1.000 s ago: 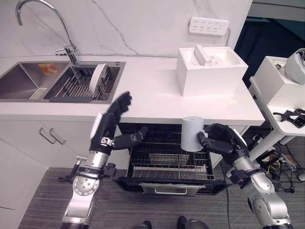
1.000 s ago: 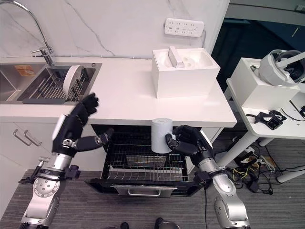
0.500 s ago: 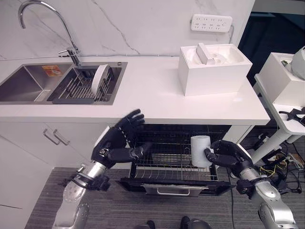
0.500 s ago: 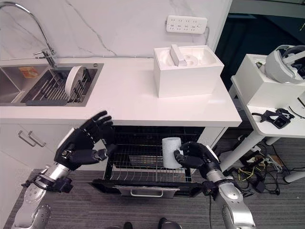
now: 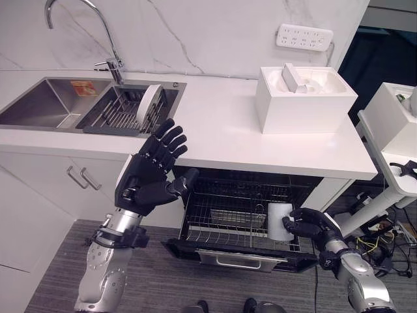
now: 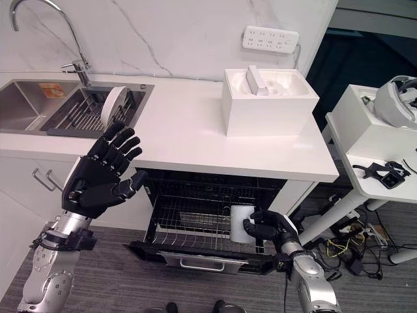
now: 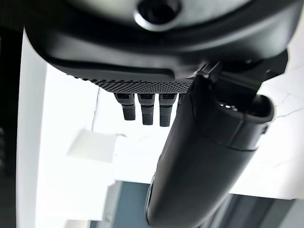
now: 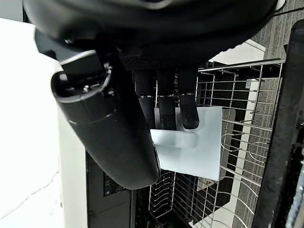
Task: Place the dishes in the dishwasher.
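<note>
My right hand (image 5: 311,225) is shut on a white mug (image 5: 279,220), holding it upright low in the right side of the pulled-out dishwasher rack (image 5: 221,215). In the right wrist view its fingers (image 8: 166,102) curl round the mug's handle (image 8: 176,139), with rack wires past it. My left hand (image 5: 151,173) is raised open in front of the counter edge, fingers spread, holding nothing. A white plate (image 5: 149,103) stands on edge in the drying rack (image 5: 117,114) in the sink.
The dishwasher door (image 5: 238,255) lies open below the white counter (image 5: 215,134). A white box (image 5: 305,101) sits on the counter at right, a tap (image 5: 107,39) stands behind the sink. A side table (image 6: 381,140) stands far right. A cabinet drawer with handles (image 5: 81,177) is left.
My right hand has lowered the mug from counter-edge height down into the rack. My left hand has stayed spread open. The camera has shifted.
</note>
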Robot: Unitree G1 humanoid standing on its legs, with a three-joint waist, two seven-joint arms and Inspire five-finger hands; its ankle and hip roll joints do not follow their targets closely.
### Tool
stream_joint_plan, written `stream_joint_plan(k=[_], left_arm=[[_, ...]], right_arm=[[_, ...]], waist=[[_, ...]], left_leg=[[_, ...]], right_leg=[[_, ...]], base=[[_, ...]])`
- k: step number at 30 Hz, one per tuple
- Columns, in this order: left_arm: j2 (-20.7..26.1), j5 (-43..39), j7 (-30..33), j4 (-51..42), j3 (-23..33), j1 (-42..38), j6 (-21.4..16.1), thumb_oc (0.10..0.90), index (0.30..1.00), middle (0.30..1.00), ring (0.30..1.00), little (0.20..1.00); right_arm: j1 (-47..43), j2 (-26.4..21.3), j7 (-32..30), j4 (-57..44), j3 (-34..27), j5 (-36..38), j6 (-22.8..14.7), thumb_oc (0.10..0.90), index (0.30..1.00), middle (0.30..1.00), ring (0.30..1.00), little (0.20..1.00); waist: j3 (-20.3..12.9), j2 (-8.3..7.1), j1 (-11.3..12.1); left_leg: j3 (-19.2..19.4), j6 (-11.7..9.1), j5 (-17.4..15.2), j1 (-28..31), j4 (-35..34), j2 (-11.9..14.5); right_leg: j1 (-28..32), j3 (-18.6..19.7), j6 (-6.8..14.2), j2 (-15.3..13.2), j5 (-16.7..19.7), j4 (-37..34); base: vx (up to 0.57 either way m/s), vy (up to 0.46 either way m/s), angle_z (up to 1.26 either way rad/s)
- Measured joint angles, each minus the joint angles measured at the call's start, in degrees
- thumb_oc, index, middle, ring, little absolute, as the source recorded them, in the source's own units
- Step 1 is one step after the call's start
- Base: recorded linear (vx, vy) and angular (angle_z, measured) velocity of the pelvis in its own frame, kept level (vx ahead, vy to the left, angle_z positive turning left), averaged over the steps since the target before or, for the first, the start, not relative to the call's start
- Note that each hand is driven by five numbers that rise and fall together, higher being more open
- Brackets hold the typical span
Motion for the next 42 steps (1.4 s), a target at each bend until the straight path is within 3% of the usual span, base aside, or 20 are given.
stream_joint_plan(k=[2, 7, 11, 14, 22, 30, 35, 42], left_arm=[[1.3, 6.2, 0.8, 1.4, -0.2, -0.2, 0.5, 0.8, 0.9, 0.9, 0.9, 0.9], [10.1, 18.5, -0.9, 8.7, -4.6, -0.2, 8.9, 0.8, 0.9, 0.9, 0.9, 0.9], [10.2, 19.9, -2.9, 11.0, -5.0, 0.7, 12.0, 0.8, 0.9, 0.9, 0.9, 0.9], [10.3, 23.7, -5.1, 11.1, -5.8, 0.7, 13.0, 0.8, 0.9, 0.9, 0.9, 0.9], [11.5, 25.5, -13.9, 12.2, -17.0, -1.9, 18.9, 0.8, 0.9, 0.9, 0.9, 0.9], [11.4, 25.5, -16.6, 13.4, -28.5, -8.6, 23.5, 0.8, 0.9, 0.9, 0.9, 0.9], [11.4, 25.5, -16.4, 13.5, -29.5, -9.4, 24.5, 0.8, 0.9, 0.9, 0.9, 0.9], [11.5, 25.3, -16.3, 13.5, -29.3, -9.4, 25.2, 0.8, 0.9, 0.9, 0.9, 0.9]], right_arm=[[-1.9, -0.2, 0.0, 3.9, 0.1, 0.0, 0.0, 0.4, 0.3, 0.3, 0.3, 0.3], [-4.1, -4.1, -0.4, 7.5, 0.1, 0.7, 0.5, 0.4, 0.3, 0.3, 0.3, 0.3], [-6.2, -4.5, -0.4, 11.2, 0.1, 3.4, 0.4, 0.4, 0.3, 0.3, 0.3, 0.3], [-7.2, -4.6, -0.5, 12.4, 0.1, 4.6, 0.4, 0.4, 0.3, 0.3, 0.3, 0.3], [-10.9, -6.4, -1.1, 20.8, 4.1, 5.4, 0.5, 0.4, 0.3, 0.3, 0.3, 0.3], [-19.1, -7.8, -0.8, 35.7, 8.4, 5.4, 1.1, 0.4, 0.3, 0.3, 0.3, 0.3], [-21.8, -9.4, -0.5, 38.0, 8.6, 4.8, 1.1, 0.4, 0.3, 0.3, 0.3, 0.3], [-26.1, -13.5, 0.2, 38.3, 8.6, 4.1, 2.0, 0.4, 0.3, 0.3, 0.3, 0.3]], waist=[[0.0, 0.01, 0.3], [-0.1, 0.36, 0.4], [-0.1, 0.69, 0.6], [-0.2, 1.81, 0.6], [-0.4, 2.64, 0.2], [-0.2, 4.56, 0.2], [1.0, 5.32, 0.2], [3.6, 7.92, 0.3]], left_leg=[[0.0, 0.0, 0.0, 0.1, 0.1, 0.0], [0.2, 0.2, 0.2, -0.3, 0.2, 0.0], [0.1, -0.1, 0.5, -0.3, 0.2, -0.1], [0.1, 0.3, 0.3, -0.3, 0.1, -0.1], [0.4, 0.1, 0.3, -0.3, 0.1, 0.0], [0.5, -0.3, 0.7, -0.2, -0.2, 0.0], [0.5, -0.3, 0.9, -0.2, -0.4, 0.0], [0.5, -0.2, 1.3, -0.4, -1.7, -0.5]], right_leg=[[0.6, -0.6, 0.0, -0.1, 0.0, -0.3], [0.8, -1.5, 0.0, -0.8, 0.0, -0.4], [0.8, -1.6, 0.1, -0.8, 0.0, -0.5], [0.8, -1.6, 0.1, -0.8, 0.0, -0.6], [0.9, -1.8, 0.1, -0.8, 0.0, -0.8], [0.9, -1.9, 0.2, -0.8, 0.0, -1.0], [0.8, -1.9, 0.2, -0.8, 0.0, -1.1], [0.0, -2.0, 0.3, -1.3, 0.0, -1.0]], base=[[0.0, -0.009, 0.11], [0.0, -0.005, 0.14], [0.0, 0.0, 0.0], [0.0, 0.0, 0.0], [0.01, -0.006, 0.0], [0.03, -0.038, 0.0], [0.0, 0.0, 0.0], [-0.01, 0.028, 0.01]])
